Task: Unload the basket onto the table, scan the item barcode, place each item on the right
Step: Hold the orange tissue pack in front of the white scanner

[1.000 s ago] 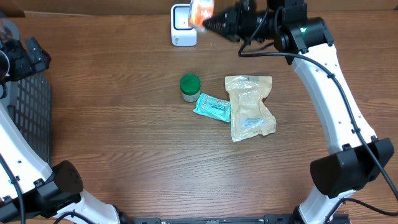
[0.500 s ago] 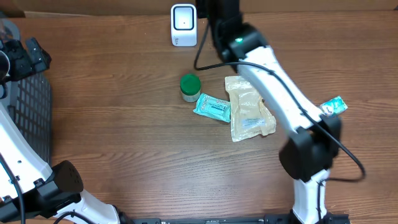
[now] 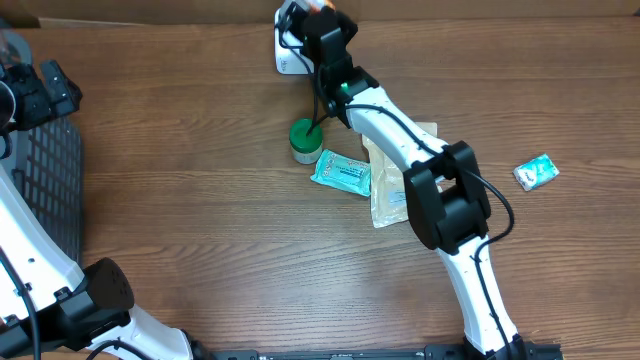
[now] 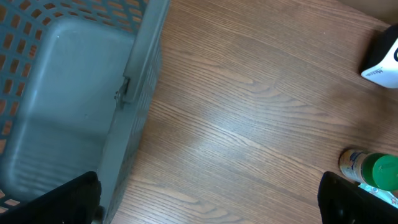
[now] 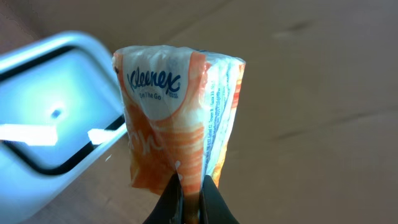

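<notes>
An orange and white Kleenex tissue pack (image 5: 180, 118) is pinched at its lower edge by my right gripper (image 5: 188, 193), which is shut on it. The white barcode scanner (image 5: 50, 106) with its lit window is close on the pack's left. From overhead, the right gripper (image 3: 322, 25) holds the pack (image 3: 318, 5) right beside the scanner (image 3: 288, 50) at the table's far edge. My left gripper (image 4: 208, 205) hangs wide open over bare wood beside the basket, with nothing between its fingers.
A green-capped bottle (image 3: 305, 140), a teal packet (image 3: 342, 172) and a beige pouch (image 3: 400, 175) lie mid-table. Another small teal packet (image 3: 537, 172) lies at the right. A grey basket (image 4: 62, 93) stands at the left edge.
The right arm has swung round, and the tissue pack stays up by the scanner. A small teal packet now shows at the table's right. The left arm has not moved.
</notes>
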Tool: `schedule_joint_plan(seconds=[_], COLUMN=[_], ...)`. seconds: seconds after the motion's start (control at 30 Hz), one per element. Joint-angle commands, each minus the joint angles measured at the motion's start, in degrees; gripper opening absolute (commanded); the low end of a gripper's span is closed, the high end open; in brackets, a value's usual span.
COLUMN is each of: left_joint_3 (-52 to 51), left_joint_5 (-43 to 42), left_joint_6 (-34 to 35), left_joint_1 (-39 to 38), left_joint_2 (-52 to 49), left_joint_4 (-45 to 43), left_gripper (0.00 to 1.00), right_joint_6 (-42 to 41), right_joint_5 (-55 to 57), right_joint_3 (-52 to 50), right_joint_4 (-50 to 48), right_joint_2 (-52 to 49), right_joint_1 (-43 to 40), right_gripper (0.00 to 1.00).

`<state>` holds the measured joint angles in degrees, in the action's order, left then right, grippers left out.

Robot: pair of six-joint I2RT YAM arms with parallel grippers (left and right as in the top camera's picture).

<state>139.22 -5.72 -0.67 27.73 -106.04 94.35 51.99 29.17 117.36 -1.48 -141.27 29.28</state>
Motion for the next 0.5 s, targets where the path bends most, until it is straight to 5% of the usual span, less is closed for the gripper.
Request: schedule_joint_plan(seconds=[0.0,0.47], left_joint_3=[0.68,0.68], left_joint_5=[-0.04,-0.04], left_joint_6=[-1.07,-1.07], left_joint_1=[-0.37,-0.37], left_joint_2=[0.72,0.72], left_joint_4=[-0.07,-0.07], left_gripper=[1.00,1.00], right_joint_6=[5.49,5.53], right_joint_5=[-0.74,-0.74], right_joint_3=[0.94,0.83], right_joint_4=[-0.20,-0.85], right_joint_2=[-2.58,-2.95], right_joint_1=[0.02,2.21], right_gripper=[0.04,0.04])
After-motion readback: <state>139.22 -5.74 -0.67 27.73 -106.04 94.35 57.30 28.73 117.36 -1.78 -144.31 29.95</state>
